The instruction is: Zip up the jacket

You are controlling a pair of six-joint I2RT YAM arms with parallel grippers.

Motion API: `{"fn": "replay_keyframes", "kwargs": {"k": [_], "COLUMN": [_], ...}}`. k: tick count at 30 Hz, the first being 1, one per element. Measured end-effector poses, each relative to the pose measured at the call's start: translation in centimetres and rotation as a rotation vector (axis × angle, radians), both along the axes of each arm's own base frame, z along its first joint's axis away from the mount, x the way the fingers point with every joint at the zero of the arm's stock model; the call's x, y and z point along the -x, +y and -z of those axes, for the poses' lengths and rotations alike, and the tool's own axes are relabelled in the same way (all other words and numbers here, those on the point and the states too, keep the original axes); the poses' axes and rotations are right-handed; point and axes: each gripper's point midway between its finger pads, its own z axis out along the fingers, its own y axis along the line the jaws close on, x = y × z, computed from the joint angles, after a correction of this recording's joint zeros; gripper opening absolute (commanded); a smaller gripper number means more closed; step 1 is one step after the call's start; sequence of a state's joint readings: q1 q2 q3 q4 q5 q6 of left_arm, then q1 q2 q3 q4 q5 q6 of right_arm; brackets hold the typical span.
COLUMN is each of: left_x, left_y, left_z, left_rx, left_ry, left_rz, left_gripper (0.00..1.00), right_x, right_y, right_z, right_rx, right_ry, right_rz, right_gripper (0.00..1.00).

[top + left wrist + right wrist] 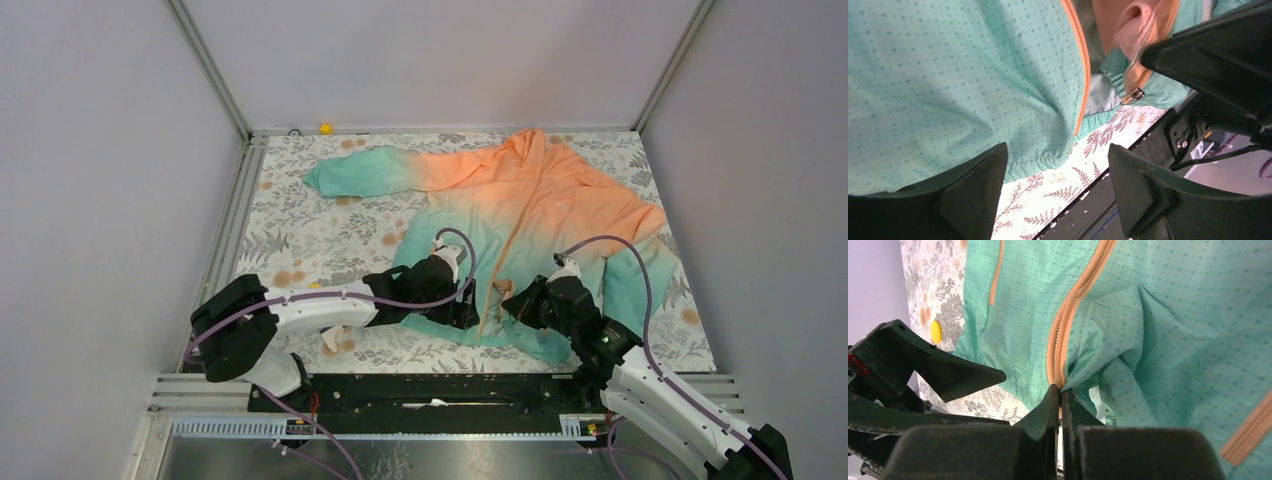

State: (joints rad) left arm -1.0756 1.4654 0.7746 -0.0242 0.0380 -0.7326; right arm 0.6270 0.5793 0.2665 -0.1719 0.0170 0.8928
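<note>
The jacket [530,210] lies flat on the floral cloth, hood at the far side, teal hem towards me. Its orange front zipper [497,270] runs down the middle. My left gripper [462,302] is open and hovers over the left front panel's hem [1038,160], with nothing between its fingers [983,180]. The metal zipper slider [1135,95] hangs at the right panel's bottom end, beside my right gripper [515,300]. In the right wrist view the right gripper [1060,390] is shut on the lower end of the zipper [1068,310], where the teal fabric bunches.
A small yellow object [325,128] sits at the table's far edge. The black rail [420,392] runs along the near edge just below the hem. Grey walls close in the left, right and back. The left sleeve [370,172] stretches to the far left.
</note>
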Motion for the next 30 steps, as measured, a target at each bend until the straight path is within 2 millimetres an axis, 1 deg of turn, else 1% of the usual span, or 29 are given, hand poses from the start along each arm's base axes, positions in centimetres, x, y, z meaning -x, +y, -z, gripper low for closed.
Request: {"fn": "replay_keyframes", "kwargs": {"k": [2, 3, 6, 8, 13, 16, 19, 21, 23, 25, 26, 28, 30], "left_x": [-0.1, -0.3, -0.9, -1.1, -0.4, 0.1, 0.6, 0.7, 0.7, 0.7, 0.6, 0.6, 0.4], "left_y": [0.0, -0.3, -1.0, -1.1, -1.1, -1.5, -1.3, -1.2, -1.2, -1.1, -0.9, -0.5, -0.3], "left_z": [0.5, 0.6, 0.9, 1.2, 2.3, 3.1, 3.7, 4.0, 4.5, 4.9, 5.2, 5.4, 5.3], "left_rx": [-0.058, -0.077, -0.133, -0.17, -0.317, -0.381, -0.438, -0.479, -0.505, -0.529, -0.543, -0.56, -0.567], "left_ry": [0.028, 0.034, 0.035, 0.029, -0.013, -0.038, -0.051, -0.063, -0.07, -0.073, -0.075, -0.076, -0.085], "left_rz": [-0.004, -0.008, -0.017, -0.026, -0.047, -0.052, -0.061, -0.075, -0.084, -0.092, -0.093, -0.1, -0.107], "left_gripper": [0.67, 0.66, 0.65, 0.65, 0.64, 0.63, 0.61, 0.55, 0.42, 0.33, 0.3, 0.23, 0.2], "right_x": [0.2, 0.3, 0.5, 0.6, 0.6, 0.5, 0.4, 0.3, 0.2, 0.2, 0.2, 0.4, 0.5], "right_y": [-0.4, -0.6, -0.9, -1.0, -1.4, -1.5, -1.6, -1.8, -1.8, -1.8, -1.8, -1.9, -2.0], "right_z": [0.3, 0.5, 0.7, 0.8, 0.9, 0.9, 0.9, 0.8, 0.7, 0.7, 0.6, 0.7, 0.7], "right_rx": [0.015, 0.022, 0.031, 0.041, 0.058, 0.065, 0.078, 0.087, 0.09, 0.095, 0.097, 0.111, 0.126], "right_ry": [0.012, 0.016, 0.027, 0.035, 0.05, 0.064, 0.076, 0.081, 0.085, 0.091, 0.092, 0.104, 0.116], "right_rz": [0.009, 0.015, 0.023, 0.026, 0.042, 0.055, 0.065, 0.076, 0.079, 0.078, 0.078, 0.077, 0.073], "right_gripper": [0.0, 0.0, 0.0, 0.0, 0.0, 0.0, 0.02, 0.06, 0.07, 0.05, 0.0, 0.0, 0.0]}}
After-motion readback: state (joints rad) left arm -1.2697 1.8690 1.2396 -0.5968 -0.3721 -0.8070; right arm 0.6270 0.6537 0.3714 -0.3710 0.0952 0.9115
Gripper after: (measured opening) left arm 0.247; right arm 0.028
